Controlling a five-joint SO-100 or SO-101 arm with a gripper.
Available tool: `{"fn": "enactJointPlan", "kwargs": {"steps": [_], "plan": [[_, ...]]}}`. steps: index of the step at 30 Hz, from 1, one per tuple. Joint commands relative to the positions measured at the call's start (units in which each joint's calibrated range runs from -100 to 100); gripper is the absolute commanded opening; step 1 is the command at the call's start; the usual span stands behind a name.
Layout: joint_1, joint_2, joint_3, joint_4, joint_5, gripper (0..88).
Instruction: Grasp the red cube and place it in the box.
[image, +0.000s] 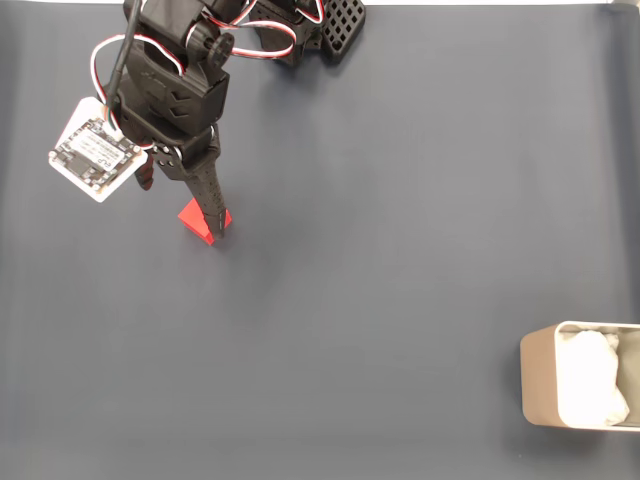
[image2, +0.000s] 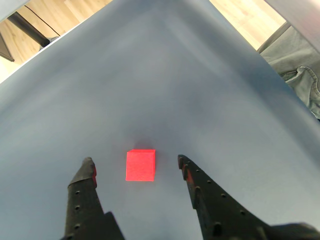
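- My fingers (image2: 135, 162) spread wide, nothing between the pads; the cube (image2: 140, 165) sits on the surface (image2: 165, 90) in the gap, apart from both tips.
- Wrist view: cube just past centre toward 6 o'clock, one face toward the lens, top face a thin sliver. Left finger (image2: 84, 195) rises from 7 o'clock, right finger (image2: 210, 200) from 5 o'clock. Cube looks a little nearer the right tip.
- Fixed view: my arm (image: 170, 90) comes in from 11 o'clock; one finger (image: 208, 195) points down over the cube (image: 197, 221), covering part of it. Cube lies toward 10 o'clock of the frame.
- Small white circuit board (image: 95, 150) hangs off the arm on its 9 o'clock side.
- Box (image: 536, 380) at 4 o'clock in the fixed view, cut by the frame edge, white padding (image: 590, 375) inside. Well apart from the cube.
- Surface is a dark blue-grey sheet; wood floor (image2: 60, 15) past its far edge in the wrist view.
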Motion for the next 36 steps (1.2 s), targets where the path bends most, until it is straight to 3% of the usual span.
{"fn": "enactJointPlan", "kwargs": {"steps": [1,36], "plan": [[-0.27,-1.45,-1.32,-0.48,0.83,38.4],[-3.11,9.81,4.43,-10.4,-0.59,38.4]]}}
